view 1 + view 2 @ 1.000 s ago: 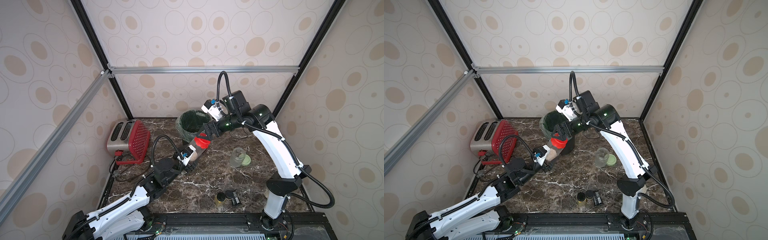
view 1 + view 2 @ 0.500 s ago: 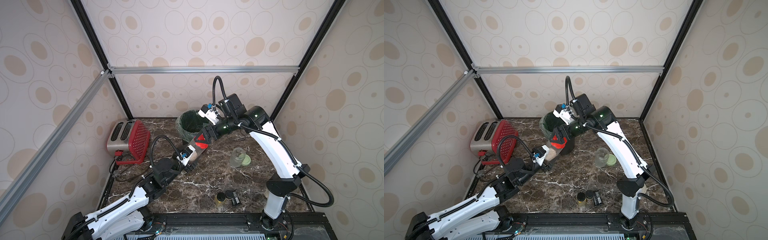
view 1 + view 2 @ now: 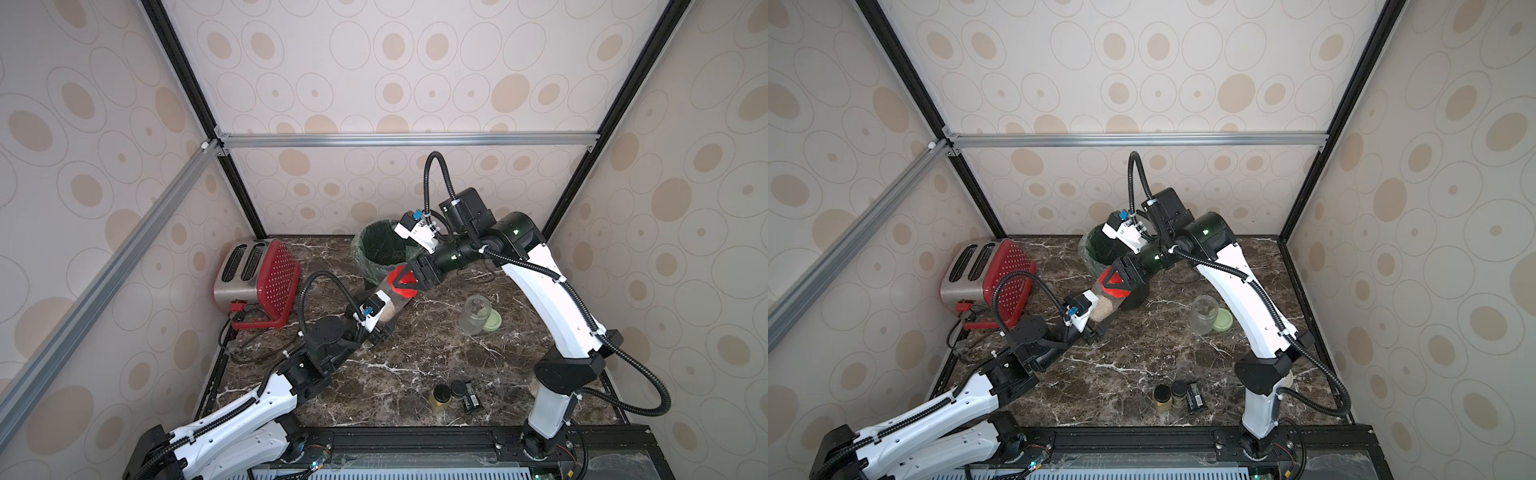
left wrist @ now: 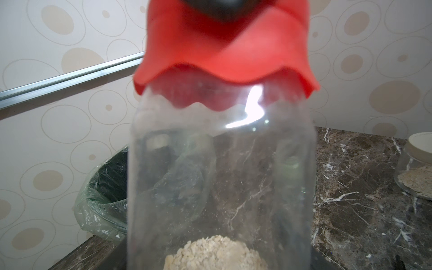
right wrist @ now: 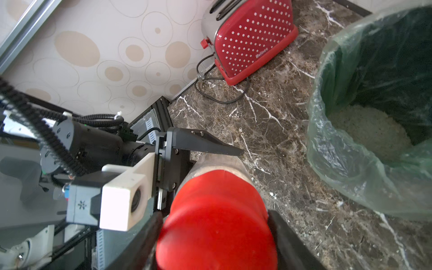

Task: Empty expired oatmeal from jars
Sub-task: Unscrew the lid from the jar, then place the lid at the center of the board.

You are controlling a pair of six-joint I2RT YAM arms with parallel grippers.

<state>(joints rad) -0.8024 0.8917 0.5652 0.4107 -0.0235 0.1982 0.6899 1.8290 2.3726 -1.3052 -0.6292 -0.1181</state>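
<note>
Against a second ago, we find the right gripper (image 5: 215,233) drawn in, its fingers (image 5: 284,236) now pinching the red lid (image 3: 401,284). The left gripper (image 3: 382,322) stays clamped on the base of the jar (image 3: 1105,302), which tilts lid-first toward 1 o'clock, just at 6 o'clock of the bin (image 3: 360,258). Only the left wrist view gives us a beige-lidded jar (image 4: 416,168) beyond the oatmeal (image 4: 215,253), only the right wrist view the dumped grains (image 5: 369,131) in the bin, and only the top views the open jar (image 3: 473,316) and green lid (image 3: 493,321) at 3 o'clock on the table (image 3: 415,374).
</note>
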